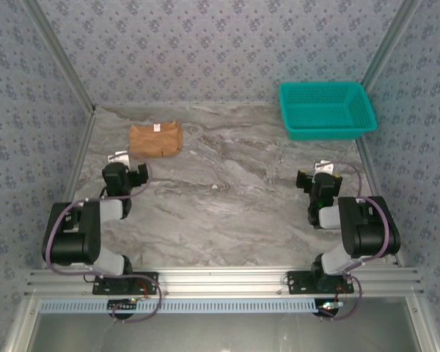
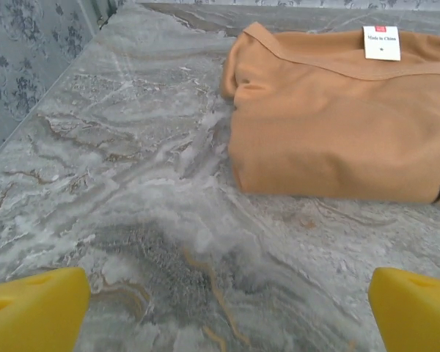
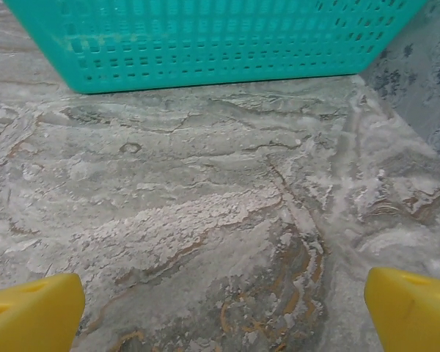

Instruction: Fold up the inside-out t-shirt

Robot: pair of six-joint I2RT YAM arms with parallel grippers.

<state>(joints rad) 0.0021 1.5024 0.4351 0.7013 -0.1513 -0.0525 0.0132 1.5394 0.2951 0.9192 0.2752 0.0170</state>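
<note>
Item one, my left gripper [image 2: 224, 314]: released, yellow fingertips [image 2: 33, 308] spread to the lower corners of the wrist frame above the marble table [image 2: 132, 191]. The inside-out t-shirt [image 2: 337, 125] lies folded flat at upper right, apart from the fingertips, with its white label [image 2: 381, 42] at the top edge. Item two, my right gripper [image 3: 224, 314]: likewise released, above the same table, with the teal basket [image 3: 213, 44] across the top of its frame.

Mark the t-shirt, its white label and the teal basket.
t-shirt [image 2: 337, 125], left wrist view, middle of the cloth
white label [image 2: 381, 42], left wrist view, centre of the tag
teal basket [image 1: 326, 130], top external view, near wall
</note>
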